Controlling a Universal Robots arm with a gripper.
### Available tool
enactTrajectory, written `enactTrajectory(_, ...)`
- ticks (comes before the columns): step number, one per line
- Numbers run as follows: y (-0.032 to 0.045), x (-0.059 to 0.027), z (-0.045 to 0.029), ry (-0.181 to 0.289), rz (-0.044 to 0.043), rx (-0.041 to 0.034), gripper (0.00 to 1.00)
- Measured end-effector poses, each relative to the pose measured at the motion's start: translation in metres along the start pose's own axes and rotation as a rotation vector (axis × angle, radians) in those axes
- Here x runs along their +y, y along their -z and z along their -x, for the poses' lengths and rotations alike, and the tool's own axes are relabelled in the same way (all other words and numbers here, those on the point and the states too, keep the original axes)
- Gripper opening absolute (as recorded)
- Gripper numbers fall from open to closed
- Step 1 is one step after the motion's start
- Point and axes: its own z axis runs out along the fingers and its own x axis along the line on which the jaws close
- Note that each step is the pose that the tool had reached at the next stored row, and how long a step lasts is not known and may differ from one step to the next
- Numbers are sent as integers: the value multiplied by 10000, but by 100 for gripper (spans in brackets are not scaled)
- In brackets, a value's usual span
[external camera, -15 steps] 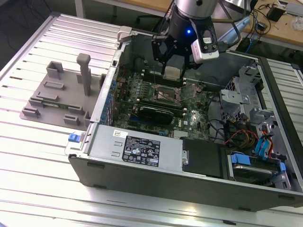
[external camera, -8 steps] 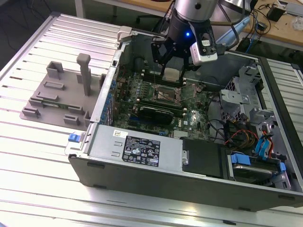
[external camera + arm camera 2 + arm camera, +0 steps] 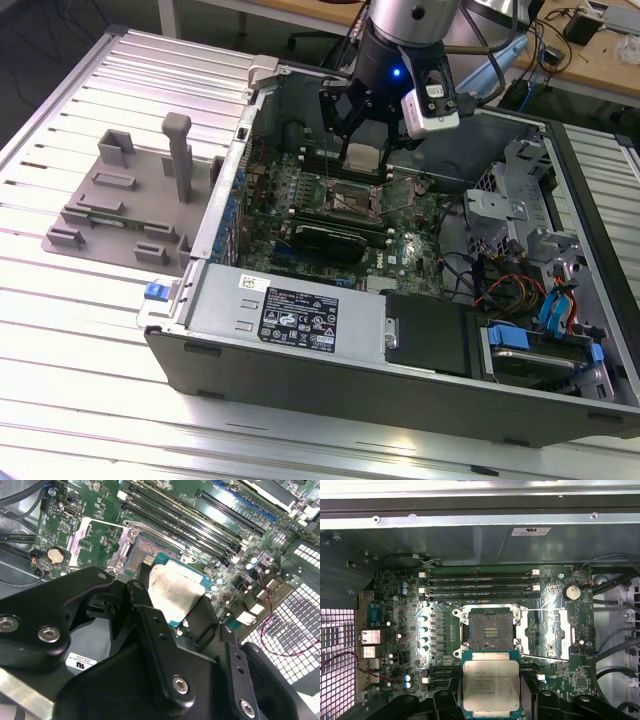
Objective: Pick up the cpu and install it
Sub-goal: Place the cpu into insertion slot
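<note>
Well, the cpu [image 3: 491, 685] is off whatever it lay on and up in the air. The hand [image 3: 365, 150] pinches it by two opposite edges, one black finger on each side, silver top facing up. So the pick-up looks done to me; the install is not.

The socket [image 3: 488, 630] lies open, its bed of contacts bare and nothing seated in it. In the exterior view the chip hangs above the socket and apart from it. In the first wrist view it sits just beside the socket's edge rather than squarely over it, so I'd judge some lining-up and the lowering are left. The load plate [image 3: 542, 632] is swung out flat to one side of the socket, which leaves the way down clear. It would need closing once the chip is in.

Around the socket spreads the green motherboard [image 3: 420, 215], with the long memory slots [image 3: 480, 582] close alongside.

All of this sits inside the computer case [image 3: 250, 370], which lies on its side with the cover off. Nearer the camera than the socket, the case also holds a grey power supply [image 3: 285, 310]. Well off toward the exterior view's right is a drive cage [image 3: 540, 340] with blue tabs and loose coloured cables.

Outside the case, far from the socket toward the exterior view's left, a grey fixture [image 3: 130, 200] rests on the ribbed tabletop [image 3: 100, 380]. I can see no chip on it.
</note>
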Motion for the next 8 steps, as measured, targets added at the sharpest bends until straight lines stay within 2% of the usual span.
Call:
enactTrajectory(4,0,0,0,-28,0,-1,55)
enactTrajectory(6,0,0,0,-506,-5,-25,55)
enactTrajectory(7,0,0,0,-906,-11,-45,55)
enactTrajectory(8,0,0,0,-1069,-14,-52,55)
